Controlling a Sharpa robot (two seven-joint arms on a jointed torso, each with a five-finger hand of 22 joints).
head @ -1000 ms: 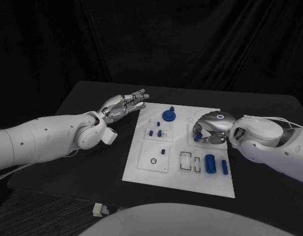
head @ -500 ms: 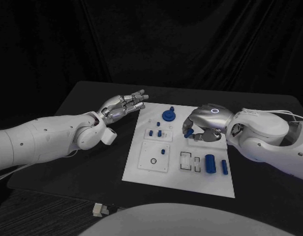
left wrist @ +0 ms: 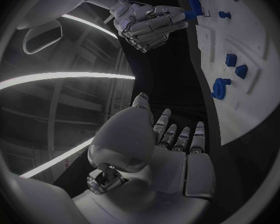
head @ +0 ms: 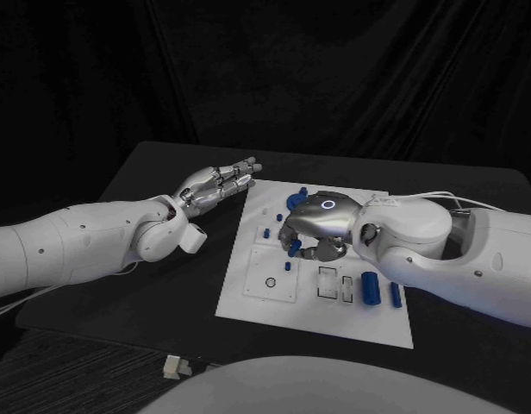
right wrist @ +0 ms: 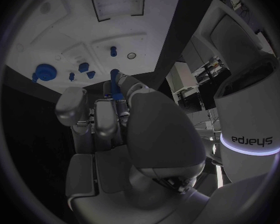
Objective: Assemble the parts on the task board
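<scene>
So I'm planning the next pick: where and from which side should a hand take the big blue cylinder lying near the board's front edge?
Probably across the middle of the big blue cylinder, coming down from above. It lies flat on the task board, so only its rounded sides can be pinched. A slimmer blue part lies close on one side, so fingers must fit that gap.

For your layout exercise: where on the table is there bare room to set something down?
Bare black table lies between the white board and the left arm. The board's middle is crowded: the right hand holds a blue part over it.
</scene>
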